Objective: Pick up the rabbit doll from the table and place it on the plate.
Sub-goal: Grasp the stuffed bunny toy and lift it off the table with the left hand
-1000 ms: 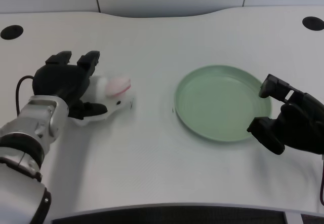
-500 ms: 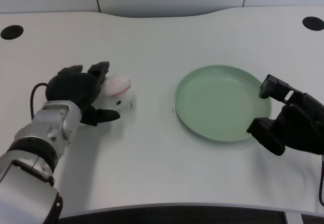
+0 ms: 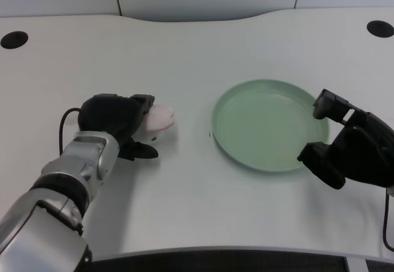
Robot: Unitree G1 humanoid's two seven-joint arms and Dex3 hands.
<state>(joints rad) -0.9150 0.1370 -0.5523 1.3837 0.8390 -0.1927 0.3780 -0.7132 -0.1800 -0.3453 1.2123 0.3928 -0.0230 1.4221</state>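
The rabbit doll (image 3: 161, 122), white with a pink patch, shows just left of the table's middle, partly hidden by my left hand (image 3: 119, 123). That black hand wraps around the doll from the left, with fingers over its top and the thumb below it. The green plate (image 3: 266, 124) lies to the right of the doll, a short gap away, with nothing on it. Whether the doll touches the table I cannot tell.
My right hand (image 3: 351, 149) rests by the plate's right rim. Two dark round holes sit in the white table (image 3: 203, 44) at the far left (image 3: 13, 39) and far right (image 3: 380, 28) corners. A black cable (image 3: 63, 121) loops beside my left wrist.
My left hand has nudged the rabbit doll a little to the right, toward the plate, and the forearm has followed. The plate and the right hand have stayed put.
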